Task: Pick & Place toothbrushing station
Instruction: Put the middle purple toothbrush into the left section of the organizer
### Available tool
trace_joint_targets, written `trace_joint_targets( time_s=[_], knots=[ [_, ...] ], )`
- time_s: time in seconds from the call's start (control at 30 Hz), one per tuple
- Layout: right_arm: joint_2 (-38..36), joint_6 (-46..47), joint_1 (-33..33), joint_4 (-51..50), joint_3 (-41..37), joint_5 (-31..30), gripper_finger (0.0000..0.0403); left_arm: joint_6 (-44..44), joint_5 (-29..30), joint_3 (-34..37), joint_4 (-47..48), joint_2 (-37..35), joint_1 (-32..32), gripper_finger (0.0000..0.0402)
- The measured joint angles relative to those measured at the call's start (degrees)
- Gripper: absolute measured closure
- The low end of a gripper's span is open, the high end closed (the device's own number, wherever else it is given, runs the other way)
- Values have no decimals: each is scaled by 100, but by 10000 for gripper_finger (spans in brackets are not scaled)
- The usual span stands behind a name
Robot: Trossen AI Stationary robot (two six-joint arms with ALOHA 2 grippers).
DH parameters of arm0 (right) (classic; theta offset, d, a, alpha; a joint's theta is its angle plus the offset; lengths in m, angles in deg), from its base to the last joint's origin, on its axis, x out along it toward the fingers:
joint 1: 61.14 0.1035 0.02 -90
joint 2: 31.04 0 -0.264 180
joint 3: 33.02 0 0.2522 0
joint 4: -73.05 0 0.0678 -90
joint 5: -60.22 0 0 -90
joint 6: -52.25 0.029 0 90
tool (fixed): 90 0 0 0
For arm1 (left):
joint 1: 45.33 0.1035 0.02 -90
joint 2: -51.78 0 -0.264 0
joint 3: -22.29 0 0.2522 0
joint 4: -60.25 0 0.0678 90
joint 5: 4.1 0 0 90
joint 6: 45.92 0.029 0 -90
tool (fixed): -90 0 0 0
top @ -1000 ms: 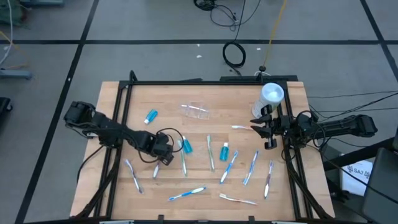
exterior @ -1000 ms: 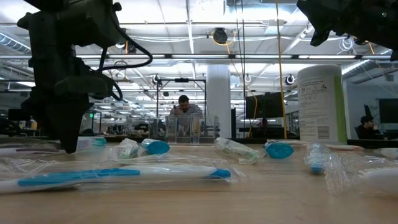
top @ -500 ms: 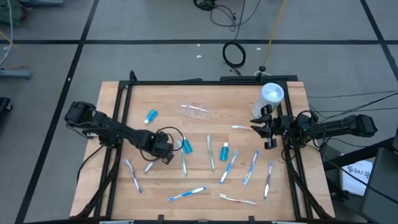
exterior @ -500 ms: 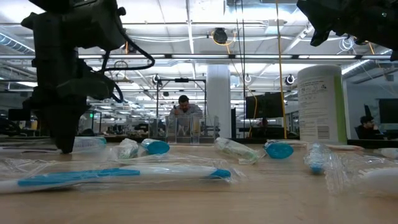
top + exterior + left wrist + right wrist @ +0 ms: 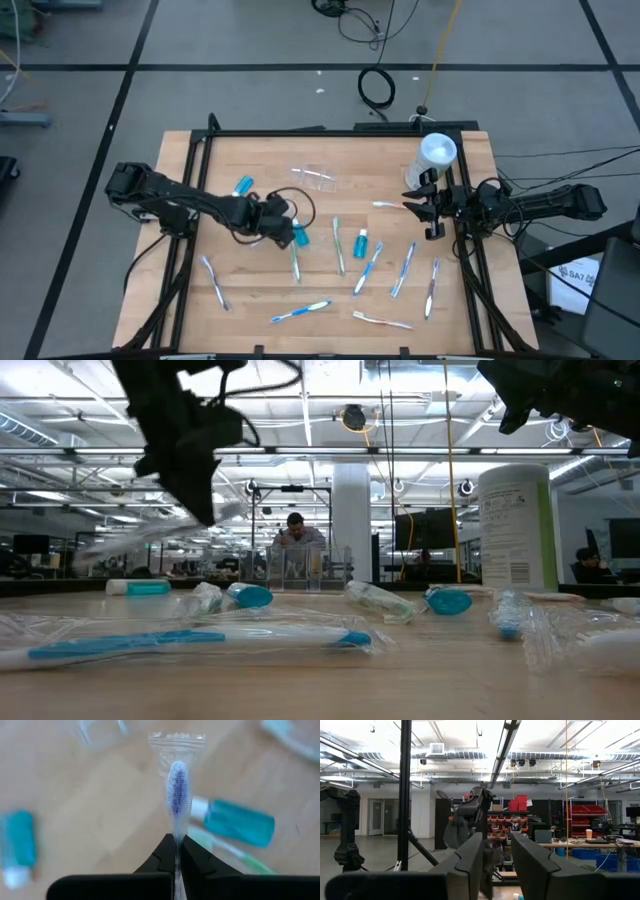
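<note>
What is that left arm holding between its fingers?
A wrapped toothbrush, pinched by the left gripper. Its bristled head sticks out; the handle behind the fingers is covered.

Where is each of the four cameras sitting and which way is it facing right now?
High view: overhead, looking straight down; both arms show, left gripper mid-table, right gripper waiting by the white canister.
Low view: at tabletop level, looking across into the room; the left arm lifts a wrapped toothbrush.
Left wrist view: down past shut fingers clamping that toothbrush, teal bottle below.
Right wrist view: level past open fingers into the room.
High and low share the canister.
</note>
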Motion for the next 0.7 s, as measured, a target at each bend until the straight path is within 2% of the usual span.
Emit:
trace_joint_targets(
  time_s=[0.33,0.57,0.7],
  knots=[
    [2,0,0,-22,0,0,309,1374,516,-266,-83,-1025,728,391],
    [2,0,0,-40,0,0,308,2091,1542,-266,-219,-1783,999,396],
    [2,-1,0,-40,0,0,310,2575,1701,-266,-715,-1960,1138,391]
  ],
)
